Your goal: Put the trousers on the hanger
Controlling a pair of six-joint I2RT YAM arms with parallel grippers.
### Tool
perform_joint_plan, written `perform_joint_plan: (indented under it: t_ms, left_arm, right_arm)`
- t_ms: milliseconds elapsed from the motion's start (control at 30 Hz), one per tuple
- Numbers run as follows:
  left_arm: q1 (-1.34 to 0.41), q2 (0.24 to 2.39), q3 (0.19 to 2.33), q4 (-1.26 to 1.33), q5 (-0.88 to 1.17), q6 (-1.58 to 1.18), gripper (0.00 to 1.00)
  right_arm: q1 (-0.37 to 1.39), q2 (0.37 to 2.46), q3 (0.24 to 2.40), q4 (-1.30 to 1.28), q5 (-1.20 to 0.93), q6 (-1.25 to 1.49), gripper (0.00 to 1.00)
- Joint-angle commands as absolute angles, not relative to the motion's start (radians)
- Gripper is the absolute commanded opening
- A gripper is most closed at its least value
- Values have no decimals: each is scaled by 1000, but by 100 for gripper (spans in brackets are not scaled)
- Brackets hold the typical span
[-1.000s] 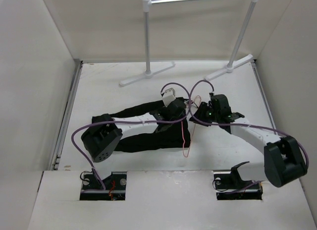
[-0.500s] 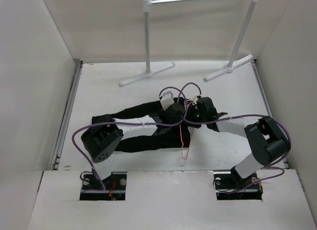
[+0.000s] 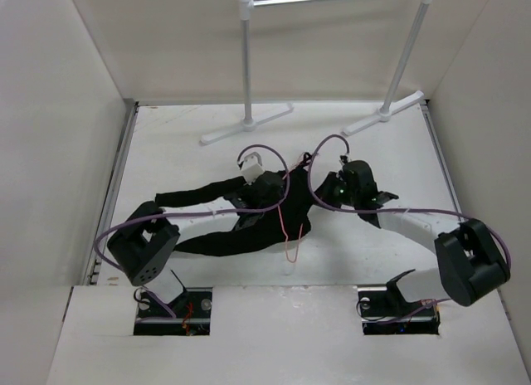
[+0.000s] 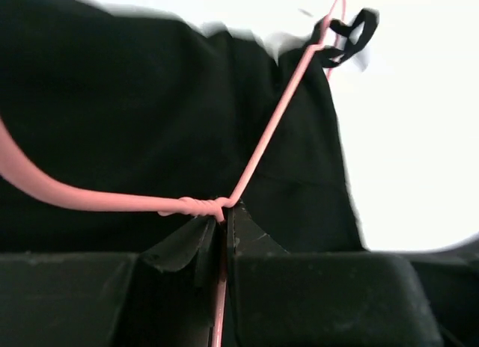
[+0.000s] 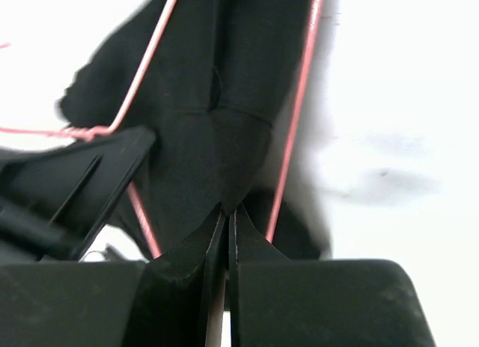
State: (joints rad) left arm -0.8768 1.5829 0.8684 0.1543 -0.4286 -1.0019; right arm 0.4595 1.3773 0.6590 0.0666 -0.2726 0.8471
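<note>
two clenched — left end effector (image 4: 223, 216) on hanger (image 4: 277, 115), right end effector (image 5: 227, 212) pinching trousers (image 5: 224, 85); clothes rack (image 3: 246, 70) well beyond.

the top camera sits above and behind the arm bases, looking down and forward, far enough out to take in the whole table (image 3: 166, 144). each wrist camera looks out along its own jaws, left gripper (image 4: 224, 212) and right gripper (image 5: 227, 210), from very close. all three views share the trousers (image 4: 112, 115) and the hanger (image 4: 262, 137).
</note>
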Motion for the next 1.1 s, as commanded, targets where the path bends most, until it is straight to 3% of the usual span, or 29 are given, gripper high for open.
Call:
perform_joint_plan:
  t_ms: [0,267,467,700,1067]
  left_arm:
    - [-843,1508,809,118,-520,-957,0]
    - [-866,1505,798,107,-488,-919,0]
    - [-909,1572,876,42,-621,-923,0]
    - [-797,1405,733,-1,-612,-871,0]
    - [-763,1321,719,-23,-591,-804,0]
  right_arm:
    - [415,1322,646,64,-322,897,6]
    - [341,1336,670,98,-465,982,5]
    - [361,1358,718,63,-442,1005,4]
    - [229,1296,722,-80,-387,910,5]
    - [231,1374,764,-121,-338,862,9]
